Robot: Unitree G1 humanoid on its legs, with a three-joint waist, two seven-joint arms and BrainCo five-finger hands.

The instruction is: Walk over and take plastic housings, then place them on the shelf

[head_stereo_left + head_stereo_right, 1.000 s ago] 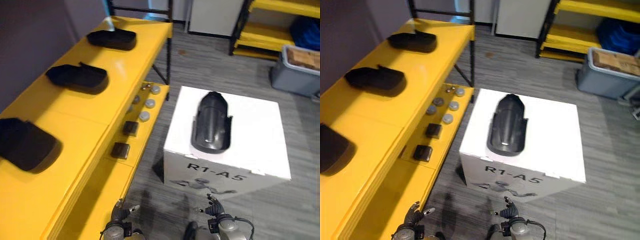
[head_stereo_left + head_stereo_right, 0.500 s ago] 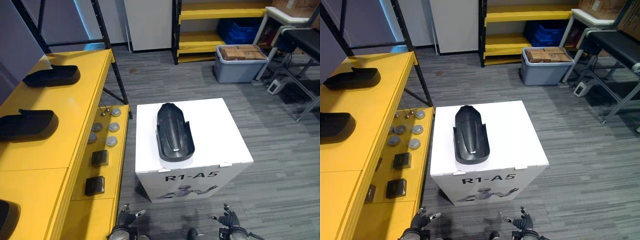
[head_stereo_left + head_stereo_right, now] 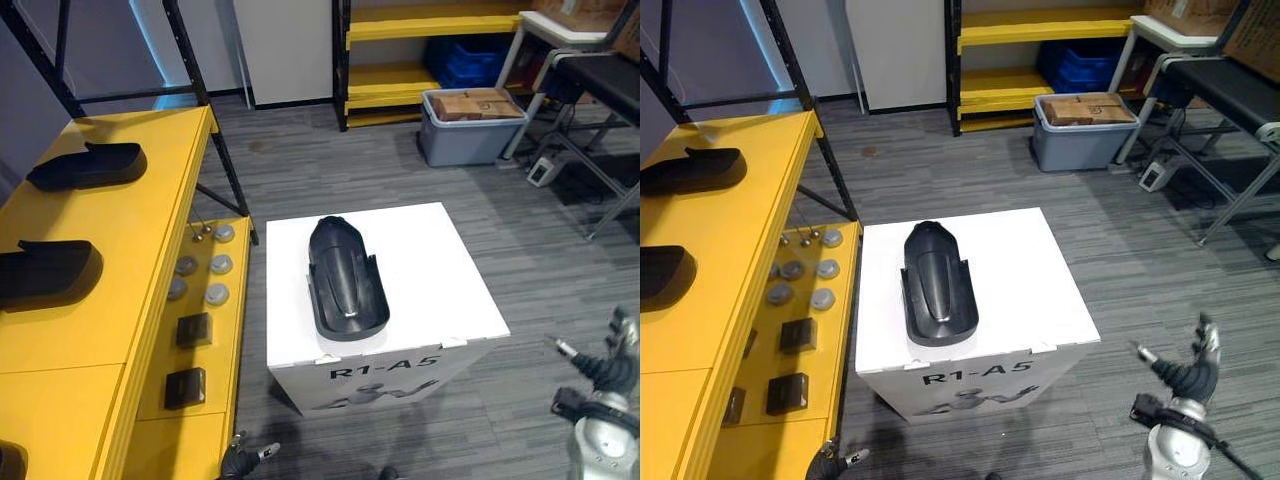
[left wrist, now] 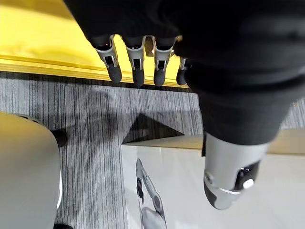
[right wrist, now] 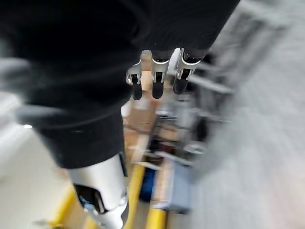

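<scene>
- The black plastic housing lies on the white box, beside the yellow shelf.
- It is probably light, stiff and slick; grasping across its long edges seems best.
- The left hand and right hand are empty, fingers straight and apart.

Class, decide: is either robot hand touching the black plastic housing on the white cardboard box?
No: the black plastic housing lies alone on the white cardboard box, the left hand and right hand both apart from it.
</scene>
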